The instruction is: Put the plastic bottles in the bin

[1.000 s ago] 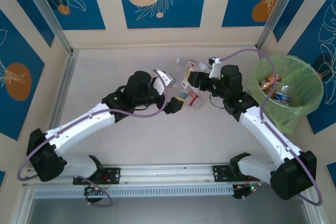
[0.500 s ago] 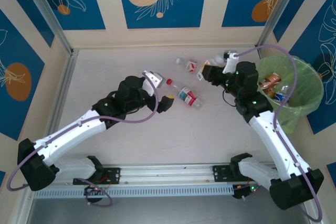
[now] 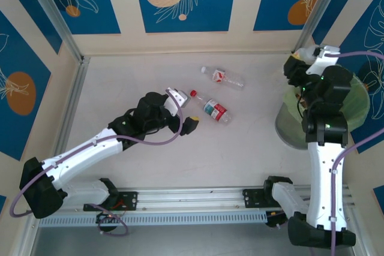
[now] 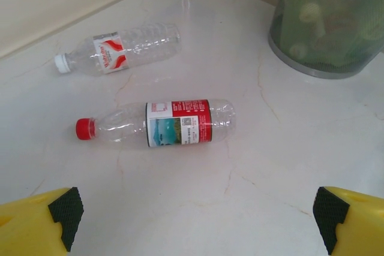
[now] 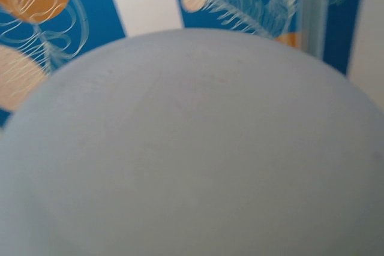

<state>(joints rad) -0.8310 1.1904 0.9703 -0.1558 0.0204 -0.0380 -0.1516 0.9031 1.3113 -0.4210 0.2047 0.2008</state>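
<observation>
— How far along is it?
— Partway, I'd judge. Two plastic bottles lie on the surface: a red-capped bottle (image 4: 174,125) near the middle and a white-capped bottle (image 4: 120,50) nearer the far edge.
— And the bin?
— The bin (image 4: 300,64) stands at the right edge with blurred shapes inside, likely bottles. The left fingers (image 4: 42,223) are spread and empty, facing the red-capped one. The right fingers (image 3: 294,67) hang over the bin's far rim; they are gripping something.

Robot lab test cell, walled tabletop (image 3: 240,148), blue leaf-print panels (image 3: 180,19), aluminium frame posts (image 3: 53,13), mounting rail (image 3: 192,195)
</observation>
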